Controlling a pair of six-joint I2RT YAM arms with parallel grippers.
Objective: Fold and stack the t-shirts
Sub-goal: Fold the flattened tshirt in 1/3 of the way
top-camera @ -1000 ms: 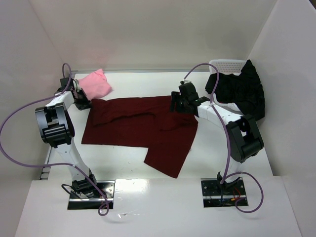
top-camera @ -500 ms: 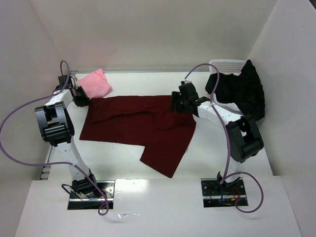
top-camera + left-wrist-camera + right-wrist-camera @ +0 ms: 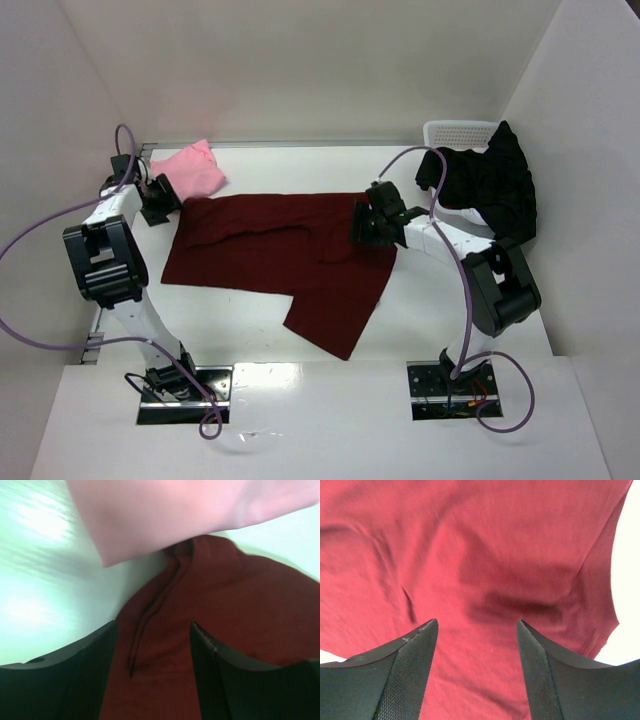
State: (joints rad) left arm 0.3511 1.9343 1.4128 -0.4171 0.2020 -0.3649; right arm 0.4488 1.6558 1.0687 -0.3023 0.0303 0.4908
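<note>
My left gripper hung with jaws apart over the far left corner of the maroon t-shirt, which lay spread across the table. The pink t-shirt sat bunched just beyond that corner. My right gripper, jaws also apart, hovered over its far right part. The black t-shirt draped over the basket at far right.

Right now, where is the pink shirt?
In the top view, the light pink t-shirt lies at the far left corner of the table, just beyond the left gripper and the maroon t-shirt.
</note>
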